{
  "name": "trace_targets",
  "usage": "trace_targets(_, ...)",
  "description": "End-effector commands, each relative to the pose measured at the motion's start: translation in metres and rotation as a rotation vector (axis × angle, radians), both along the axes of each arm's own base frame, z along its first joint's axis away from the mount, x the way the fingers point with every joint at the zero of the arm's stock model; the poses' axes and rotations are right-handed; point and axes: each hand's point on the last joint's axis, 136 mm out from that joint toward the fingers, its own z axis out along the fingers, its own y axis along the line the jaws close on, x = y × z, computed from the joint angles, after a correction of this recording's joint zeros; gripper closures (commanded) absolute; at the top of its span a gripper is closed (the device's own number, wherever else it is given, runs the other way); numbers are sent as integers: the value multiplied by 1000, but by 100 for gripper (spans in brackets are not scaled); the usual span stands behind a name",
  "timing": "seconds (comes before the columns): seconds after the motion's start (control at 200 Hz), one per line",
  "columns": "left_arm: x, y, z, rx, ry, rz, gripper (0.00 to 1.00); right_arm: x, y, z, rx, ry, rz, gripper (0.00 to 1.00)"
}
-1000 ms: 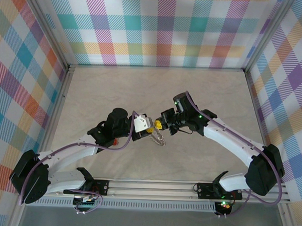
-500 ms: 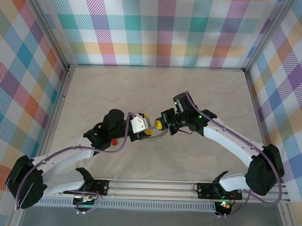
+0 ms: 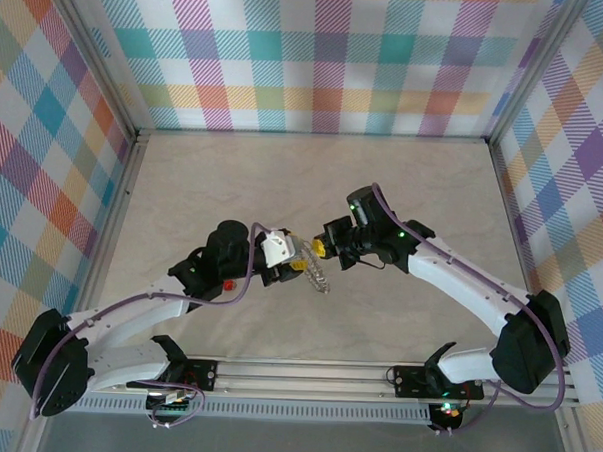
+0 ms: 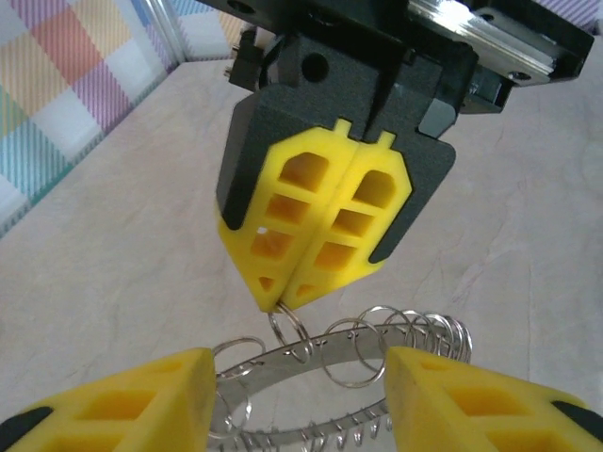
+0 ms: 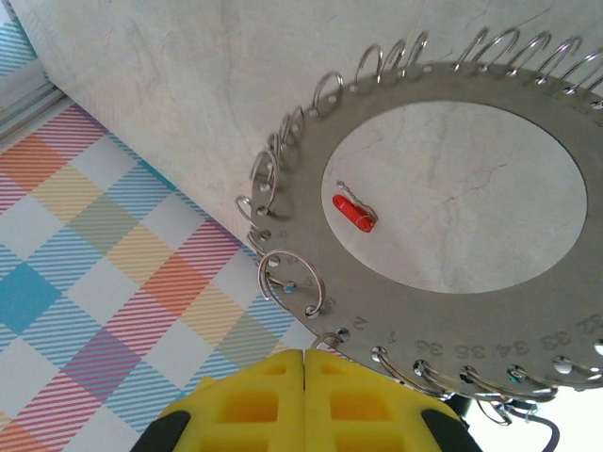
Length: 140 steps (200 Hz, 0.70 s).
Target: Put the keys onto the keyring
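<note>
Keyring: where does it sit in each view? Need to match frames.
Top external: keyring at centre, edge-on, just below the right gripper.
Left wrist: keyring at bottom centre, between the left gripper's spread fingers.
Right wrist: keyring across the right half, a flat numbered plate with a hollow centre.
Shared landmark: the right gripper's shut yellow fingers at the keyring's rim.

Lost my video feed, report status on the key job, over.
Left tool straddles keyring, grip unclear. Right tool shut on a keyring loop. Red key lying on table, not threaded. No obstruction seen.
</note>
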Motion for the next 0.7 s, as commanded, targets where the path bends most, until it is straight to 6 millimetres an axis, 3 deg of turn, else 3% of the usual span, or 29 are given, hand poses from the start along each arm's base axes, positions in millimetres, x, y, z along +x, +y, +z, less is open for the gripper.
trace_targets(0.0,-8,-12,1,-44,35,-57,53,-6,-3,5,18,26,-29,100)
trace_targets(0.35,13,-14,-8,-88,92,54,56,-5,-3,9,23,18,-36,100)
trace_targets(0.695,15,-16,-7,-96,86,70,65,-7,1,14,24,16,-18,100)
